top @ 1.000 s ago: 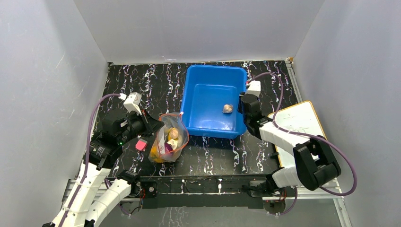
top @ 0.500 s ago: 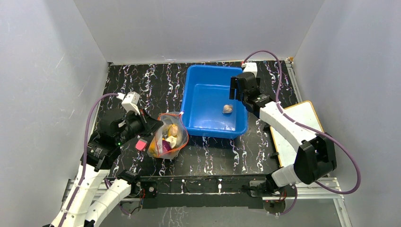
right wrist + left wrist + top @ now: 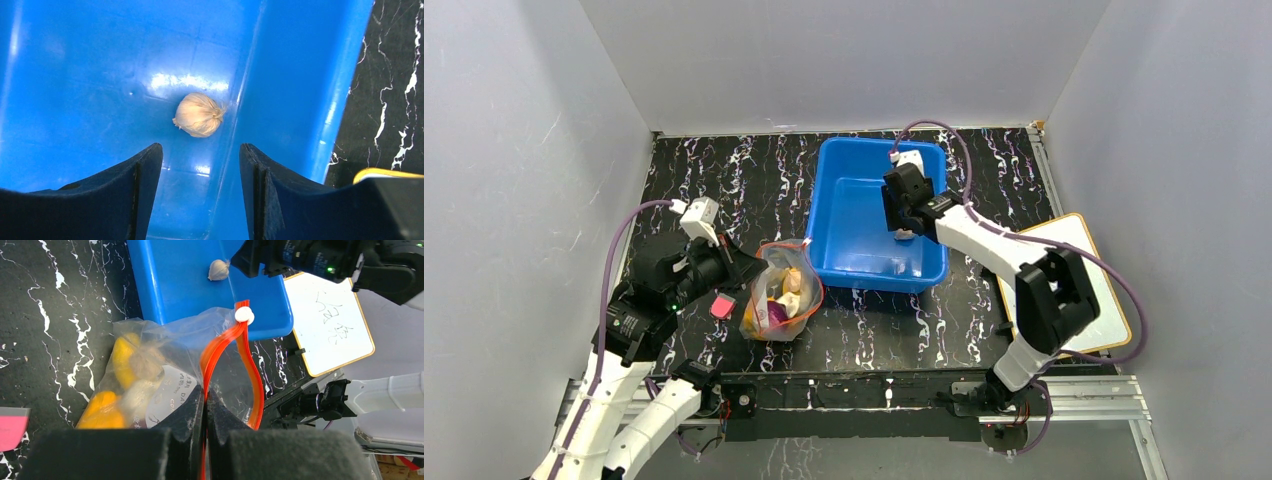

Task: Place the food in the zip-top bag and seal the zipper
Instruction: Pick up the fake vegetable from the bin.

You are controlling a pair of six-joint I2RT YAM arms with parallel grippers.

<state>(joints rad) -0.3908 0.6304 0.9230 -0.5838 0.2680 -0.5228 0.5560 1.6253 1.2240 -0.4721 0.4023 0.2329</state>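
The zip-top bag lies left of the blue bin with its mouth spread open. Yellow, orange, beige and purple food shows through the clear plastic. My left gripper is shut on the red-orange zipper at the near side of the mouth, and a white slider sits at the far end. One beige, garlic-like piece of food rests on the bin floor by the right wall. My right gripper hangs open just above and short of it, touching nothing.
The blue bin stands at the table's middle back, and its right wall is close to my right finger. A small pink block lies left of the bag. A whiteboard lies at the right.
My right arm has swung left from the bin's right rim to over the beige piece inside. Its jaws stand wider than a second ago. The left gripper and bag have barely moved.
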